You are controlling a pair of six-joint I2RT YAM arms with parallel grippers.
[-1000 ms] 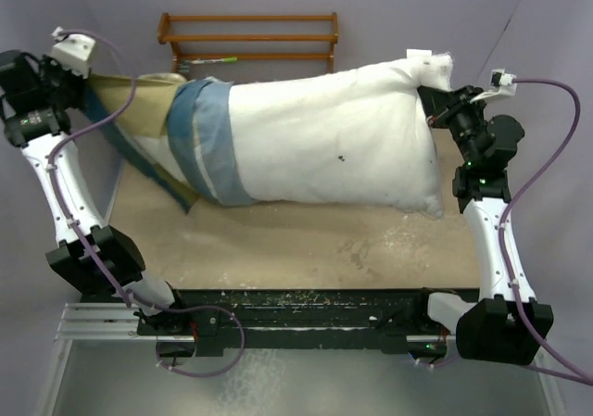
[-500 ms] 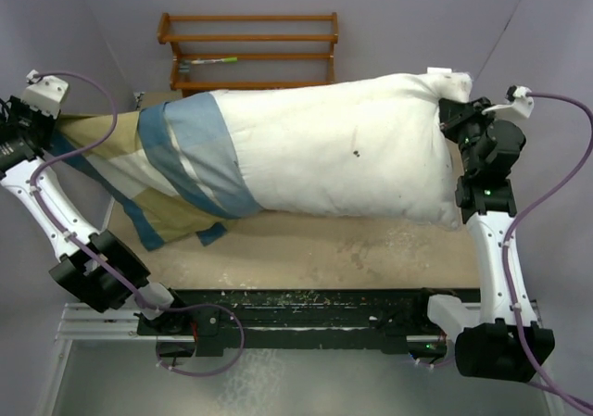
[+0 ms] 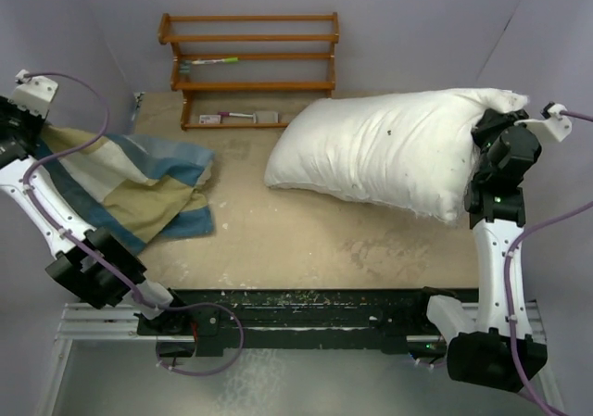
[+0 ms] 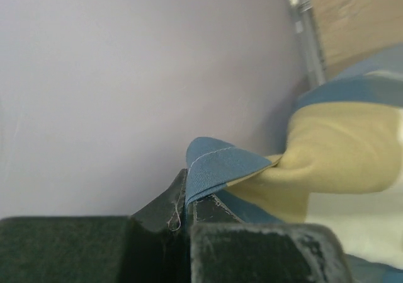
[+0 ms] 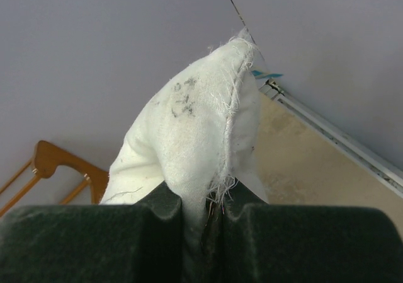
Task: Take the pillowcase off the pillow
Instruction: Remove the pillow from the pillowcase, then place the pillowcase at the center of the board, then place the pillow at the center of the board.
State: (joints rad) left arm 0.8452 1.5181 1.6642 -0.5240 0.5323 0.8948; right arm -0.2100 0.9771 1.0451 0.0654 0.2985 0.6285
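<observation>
The big white pillow is all the way out. A moment ago its left end was inside the pillowcase. Now the pillow lies bare on the right side of the table. The pillowcase lies bunched up on the left side, well apart from it. The left arm reaches to the far left, and the left gripper is pinched tight on the pillowcase's blue edge. The right arm stands up tall, and the right gripper is pinched on the pillow's corner.

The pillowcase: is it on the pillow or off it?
Off. The pillowcase lies crumpled at left, apart from the bare white pillow.
</observation>
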